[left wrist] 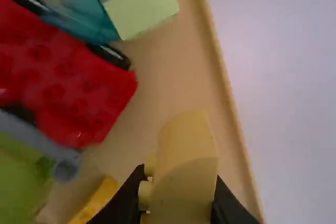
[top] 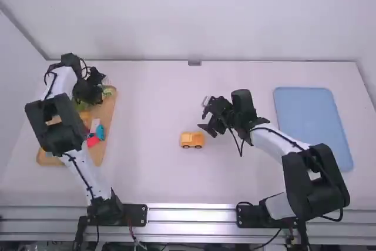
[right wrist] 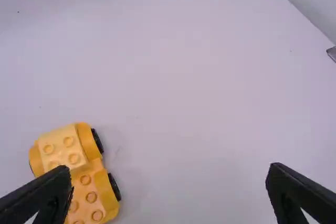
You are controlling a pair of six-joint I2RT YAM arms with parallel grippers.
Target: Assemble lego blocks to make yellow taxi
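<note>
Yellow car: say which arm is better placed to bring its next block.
Left, probably: the left tool grips a yellow block over the tray. The right tool is nearer the car but open and empty.

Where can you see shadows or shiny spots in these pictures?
Right wrist view: a faint, soft shadow on the table beside the yellow toy car. Left wrist view: small pale glints on the red wheeled block. High view: bright streaks along the metal rail.
</note>
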